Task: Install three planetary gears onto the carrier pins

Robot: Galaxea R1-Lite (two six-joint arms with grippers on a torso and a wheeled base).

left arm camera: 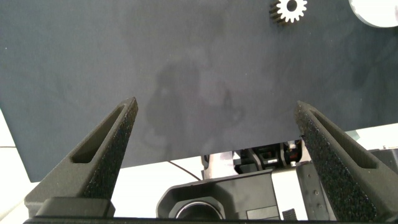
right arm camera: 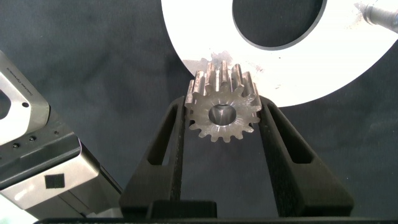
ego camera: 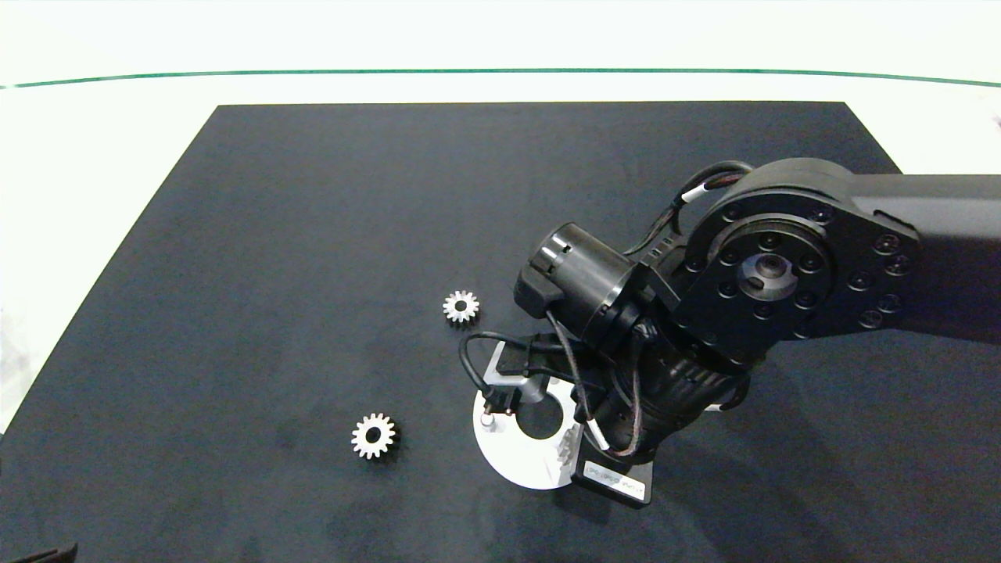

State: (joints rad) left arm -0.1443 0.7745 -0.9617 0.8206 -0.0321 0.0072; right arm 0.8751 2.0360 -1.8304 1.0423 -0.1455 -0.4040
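**First gear held over the disc, two more waiting on the mat**

The right gripper (right arm camera: pixel 222 118) has its fingers closed on one gear (right arm camera: pixel 222 114), gripping it by the teeth from both sides with the bore showing. It hangs at the edge of the white disc (ego camera: pixel 516 457), which lies on the dark mat (ego camera: pixel 313 234). In the head view a pin (ego camera: pixel 487 420) stands at the disc's left side and another (ego camera: pixel 534 389) near its far rim, partly behind the arm's cables; a third cannot be seen, probably hidden under the wrist.

The step in hand looks like seating the first gear. No pin seems to carry a gear yet, so the task is likely at its start. The next move calls for lining the bore up squarely over a pin and lowering straight; a tilt would likely jam it.

Two gears lie loose on the mat: one (ego camera: pixel 461 306) just beyond the disc, another (ego camera: pixel 373 435) to its left, well apart. The right arm's cables hang over the disc and block the view from above.

The left gripper (left arm camera: pixel 217 162) hovers off the mat's near edge, fingers wide and empty, idle.
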